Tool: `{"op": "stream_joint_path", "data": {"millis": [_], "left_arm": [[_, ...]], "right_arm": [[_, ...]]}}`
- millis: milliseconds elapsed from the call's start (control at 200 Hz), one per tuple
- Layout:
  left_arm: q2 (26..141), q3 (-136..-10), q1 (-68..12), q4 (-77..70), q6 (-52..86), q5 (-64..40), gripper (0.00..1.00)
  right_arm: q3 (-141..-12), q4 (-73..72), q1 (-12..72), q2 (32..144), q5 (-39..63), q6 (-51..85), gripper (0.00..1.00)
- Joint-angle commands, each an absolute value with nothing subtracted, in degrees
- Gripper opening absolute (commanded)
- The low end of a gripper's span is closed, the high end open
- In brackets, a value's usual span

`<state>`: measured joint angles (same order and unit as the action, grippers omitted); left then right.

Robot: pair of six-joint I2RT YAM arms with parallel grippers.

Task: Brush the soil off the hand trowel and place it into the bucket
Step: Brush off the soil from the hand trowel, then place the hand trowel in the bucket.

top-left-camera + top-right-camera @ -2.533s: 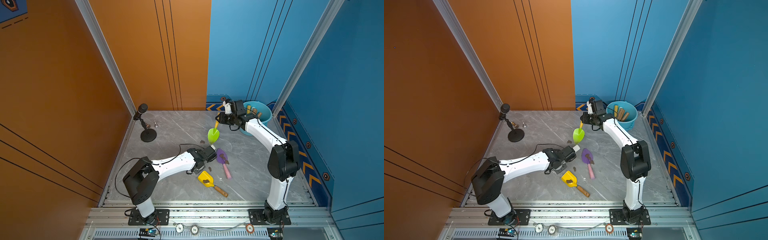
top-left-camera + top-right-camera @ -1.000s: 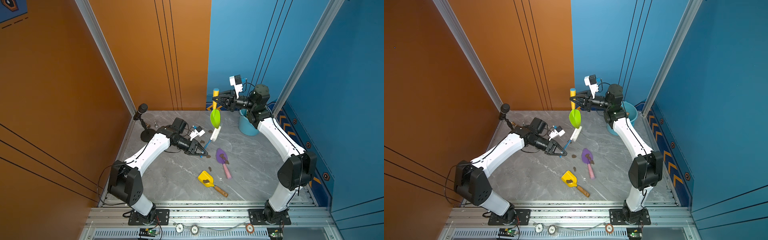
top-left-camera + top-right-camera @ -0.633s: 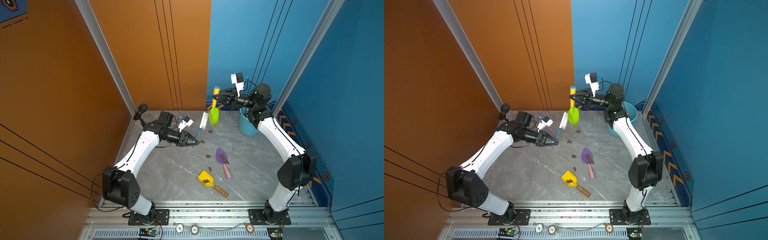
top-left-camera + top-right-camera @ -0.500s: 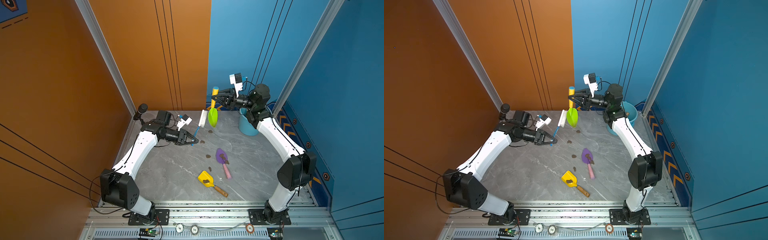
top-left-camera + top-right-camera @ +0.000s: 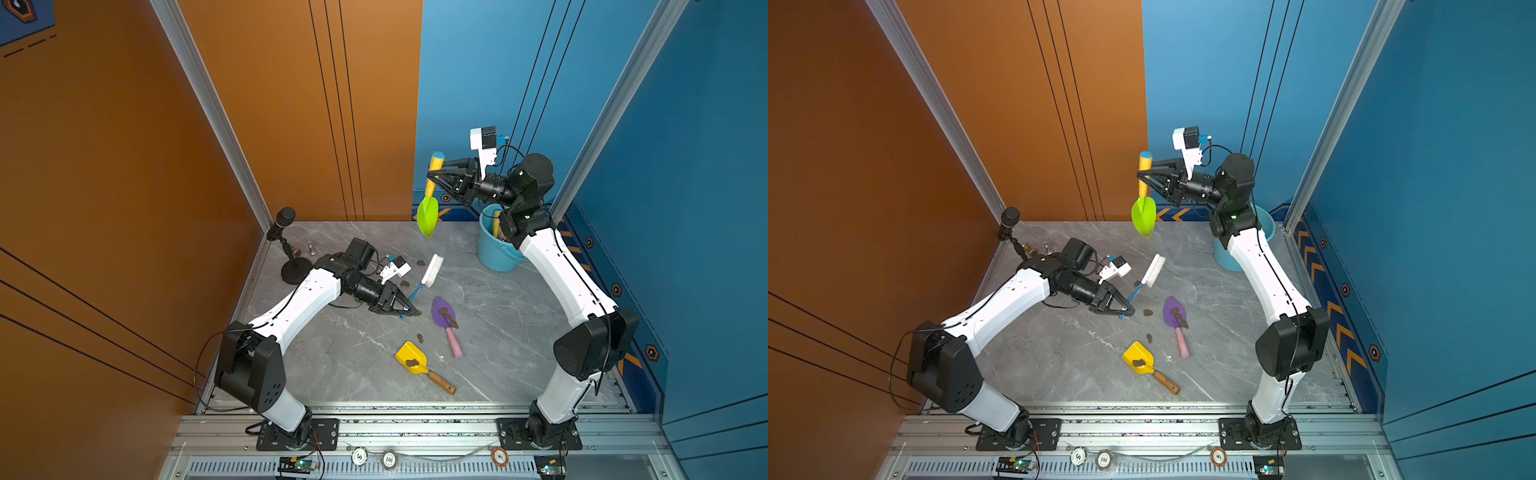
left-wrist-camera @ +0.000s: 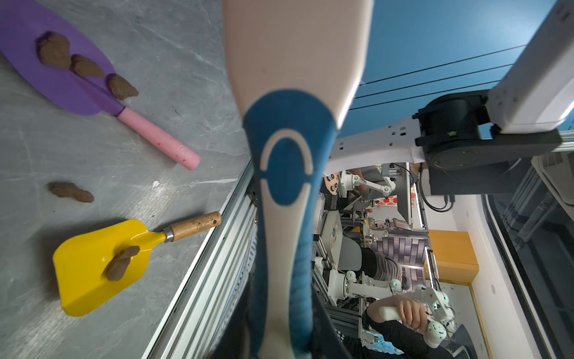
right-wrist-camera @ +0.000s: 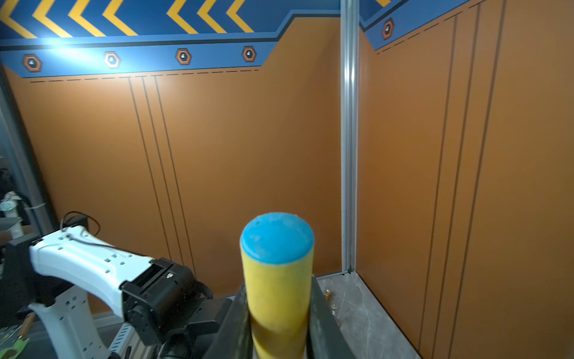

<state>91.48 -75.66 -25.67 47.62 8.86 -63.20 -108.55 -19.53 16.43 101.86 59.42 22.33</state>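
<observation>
**Item:** hand trowel (image 5: pixel 427 216); green blade, yellow handle, blue end cap.
**Location:** in the air at far centre, blade hanging down, left of the bucket (image 5: pixel 494 253).
**Held by:** right gripper (image 5: pixel 434 176), clamped narrow on the handle.
**Handling (judged):** light, stiff and probably plastic. The blade looks smooth and slippery, so grip mid-handle.
**Companion:** brush (image 5: pixel 432 270), its blue handle pinched in the left gripper (image 5: pixel 409 311), bristles well below the blade.
**Soil** (image 5: pixel 446 313)**:** lumps lie on the purple trowel (image 5: pixel 437 318) and the yellow trowel (image 5: pixel 405 353).

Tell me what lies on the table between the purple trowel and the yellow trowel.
One loose soil lump, touching neither the purple trowel nor the yellow trowel; both top views and the left wrist view show it.
</observation>
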Motion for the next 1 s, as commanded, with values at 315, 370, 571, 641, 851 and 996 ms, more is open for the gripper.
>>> {"op": "stream_joint_path", "data": {"millis": [315,370,571,641,851,996], "left_arm": [[91.2,-78.4,-26.7,34.9,16.0,-29.9,0.00],[91.1,-78.1,-26.9,33.6,15.8,-27.2,0.00],[90.4,-78.2,-26.8,30.2,16.7,-19.4,0.00],[91.5,-79.3,-26.5,30.0,15.9,-17.8,0.00],[96.8,-84.0,-26.2,29.9,15.5,-17.0,0.00],[100.6,-88.2,-26.1,30.0,14.3,-17.3,0.00]], "right_arm": [[-106.7,-1.4,10.3,105.8,15.7,9.6,0.03],[-106.7,-3.6,9.1,106.8,12.2,8.3,0.03],[-115.5,-3.3,3.7,115.1,3.5,5.2,0.02],[-118.2,1.1,2.2,116.8,1.5,1.0,0.02],[-115.0,4.6,-2.2,117.0,1.5,-0.9,0.02],[-110.8,4.7,-2.3,118.5,4.4,-0.2,0.05]]}}
